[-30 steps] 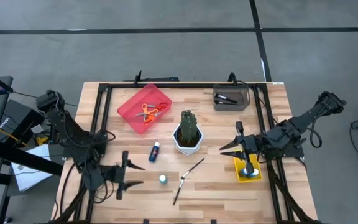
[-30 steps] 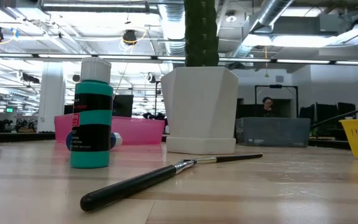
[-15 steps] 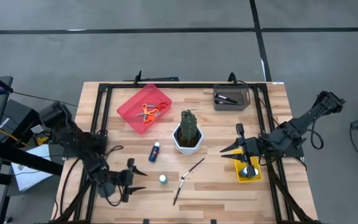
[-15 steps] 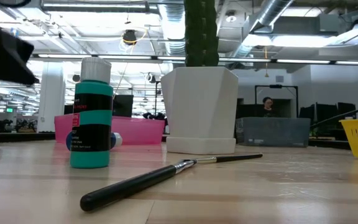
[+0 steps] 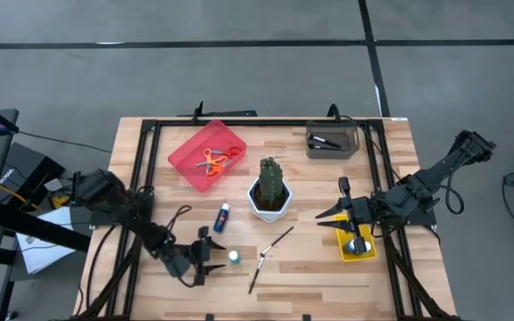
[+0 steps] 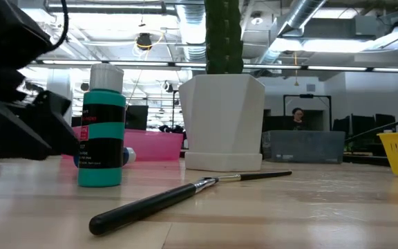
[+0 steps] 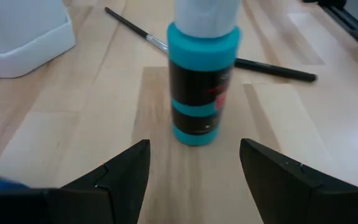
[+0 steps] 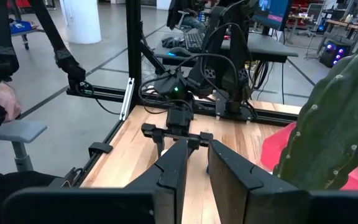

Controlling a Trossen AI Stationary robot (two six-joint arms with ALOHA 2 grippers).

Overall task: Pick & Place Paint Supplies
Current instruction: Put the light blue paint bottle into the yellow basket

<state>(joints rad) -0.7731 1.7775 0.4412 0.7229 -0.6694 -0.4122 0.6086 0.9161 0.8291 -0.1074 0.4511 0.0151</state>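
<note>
High view, my read: left gripper [image 5: 211, 256] sits low at the near-left of the table [image 5: 382, 276], fingers spread apart, just left of the upright teal paint bottle [image 5: 234, 257], not touching it. My left wrist view confirms this: the bottle [image 7: 202, 74] stands between and just beyond the two open fingers [image 7: 120, 171], gap on both sides. A paintbrush [image 5: 269, 247] lies just right of the bottle, slanting toward the cactus [image 5: 271, 181] in its white pot at mid-table. A second blue bottle [image 5: 223, 216] lies on its side left of the pot. Orange scissors [image 5: 212, 161] rest in the red tray [image 5: 188, 152] at far left. Right gripper [image 5: 341, 214] hangs above the yellow bin [image 5: 344, 247] on the right, fingers nearly together and empty as I see them in the right wrist view. Grey bin [image 5: 331, 141] at far right holds dark items.
</note>
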